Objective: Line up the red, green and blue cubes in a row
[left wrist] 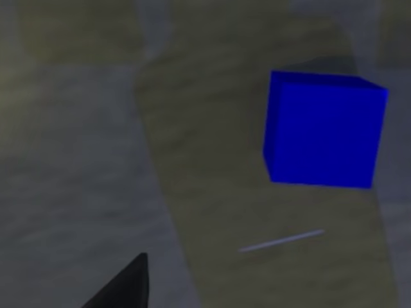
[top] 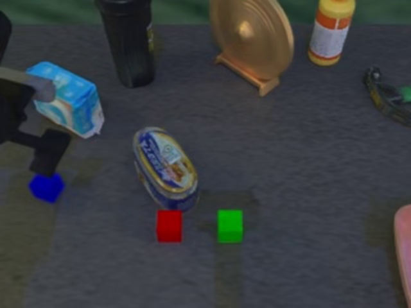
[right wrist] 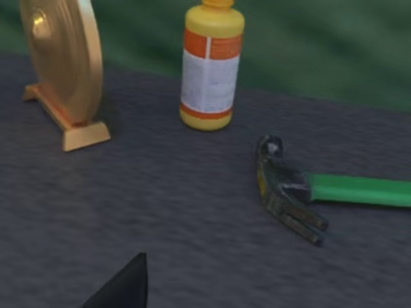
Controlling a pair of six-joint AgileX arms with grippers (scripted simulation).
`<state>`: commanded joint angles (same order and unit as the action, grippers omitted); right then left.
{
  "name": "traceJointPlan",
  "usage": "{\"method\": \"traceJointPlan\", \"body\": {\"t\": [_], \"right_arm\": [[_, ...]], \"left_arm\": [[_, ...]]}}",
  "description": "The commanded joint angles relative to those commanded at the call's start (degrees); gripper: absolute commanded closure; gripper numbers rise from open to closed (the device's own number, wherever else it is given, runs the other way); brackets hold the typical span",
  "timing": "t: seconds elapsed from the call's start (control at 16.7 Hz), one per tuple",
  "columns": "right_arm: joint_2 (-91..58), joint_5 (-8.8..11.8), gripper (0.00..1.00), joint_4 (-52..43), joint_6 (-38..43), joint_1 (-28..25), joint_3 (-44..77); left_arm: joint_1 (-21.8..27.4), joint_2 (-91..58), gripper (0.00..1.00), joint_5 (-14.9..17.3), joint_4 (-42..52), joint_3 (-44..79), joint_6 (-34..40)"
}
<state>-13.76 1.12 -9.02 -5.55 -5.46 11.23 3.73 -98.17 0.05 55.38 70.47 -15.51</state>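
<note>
The blue cube [top: 46, 187] lies at the table's left side, and in the left wrist view the blue cube [left wrist: 321, 131] rests on the cloth, apart from the gripper. My left gripper [top: 50, 153] hovers just behind it, open and empty; only one dark fingertip [left wrist: 131, 285] shows. The red cube [top: 169, 226] and the green cube [top: 230, 226] sit side by side near the front middle, a small gap between them. My right gripper [right wrist: 183, 301] is outside the top view, open over bare cloth, with one fingertip [right wrist: 131, 282] visible.
An oval tin [top: 165, 168] lies just behind the red cube. A light-blue packet [top: 67, 99] sits behind the left gripper. A black bottle [top: 128, 42], gold disc on a stand [top: 252, 38], yellow bottle [top: 331, 31] and hammer [top: 388, 96] stand along the back and right.
</note>
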Motion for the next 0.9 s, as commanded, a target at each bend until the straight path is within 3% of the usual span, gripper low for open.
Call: {"method": "traceJointPlan", "body": {"t": [0.3,0.9], "right_arm": [[12.9,-1.0,0.0,8.4,5.2,4.6,-10.5],[13.8,-1.1,0.0,9.0,5.6,4.9,-11.2]], "left_arm": [[0.4,-9.8,0.0,0.0,5.2,8.5,-1.7],[0.3,-12.4,0.0,0.0,1.5,6.8,-2.0]]}}
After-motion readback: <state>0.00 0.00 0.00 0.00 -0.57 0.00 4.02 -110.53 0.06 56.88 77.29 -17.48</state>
